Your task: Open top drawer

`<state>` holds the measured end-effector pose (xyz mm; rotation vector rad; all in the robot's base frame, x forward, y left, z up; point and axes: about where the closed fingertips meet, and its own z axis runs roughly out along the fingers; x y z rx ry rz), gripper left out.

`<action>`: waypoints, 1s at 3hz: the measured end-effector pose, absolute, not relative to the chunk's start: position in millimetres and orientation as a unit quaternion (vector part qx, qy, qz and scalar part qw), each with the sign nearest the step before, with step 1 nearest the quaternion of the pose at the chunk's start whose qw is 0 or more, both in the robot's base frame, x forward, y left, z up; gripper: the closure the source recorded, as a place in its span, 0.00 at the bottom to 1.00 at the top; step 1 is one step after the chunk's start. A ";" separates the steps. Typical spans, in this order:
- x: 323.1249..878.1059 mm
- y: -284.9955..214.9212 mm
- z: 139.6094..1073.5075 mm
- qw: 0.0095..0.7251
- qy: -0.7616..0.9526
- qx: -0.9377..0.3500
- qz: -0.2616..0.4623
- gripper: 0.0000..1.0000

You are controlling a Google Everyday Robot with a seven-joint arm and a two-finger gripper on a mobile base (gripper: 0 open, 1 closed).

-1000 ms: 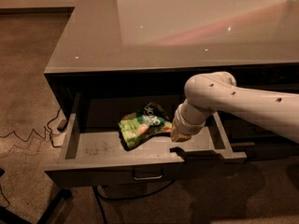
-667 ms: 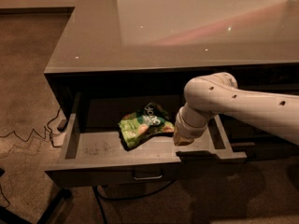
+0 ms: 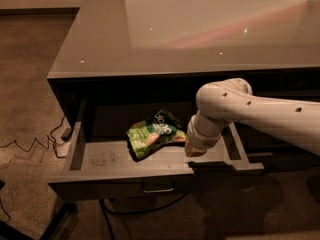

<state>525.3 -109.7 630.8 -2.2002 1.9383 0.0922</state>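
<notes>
The wide dark grey top drawer (image 3: 90, 186) stood well out, a crinkled green snack bag (image 3: 152, 134) inside. The gripper (image 3: 194, 151) sat against its front wall, seemingly placed for pulling; whether it was clamped, I couldn't tell.

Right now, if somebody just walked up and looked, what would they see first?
The big white robot arm reaching in from the right catches the eye first, with its pincer down at the front right of the top drawer. The drawer stands wide open under the shiny grey countertop, and a crumpled green snack bag lies in its middle.
</notes>
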 end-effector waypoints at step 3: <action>451.5 -123.5 619.9 0.064 0.655 -0.752 0.038 1.00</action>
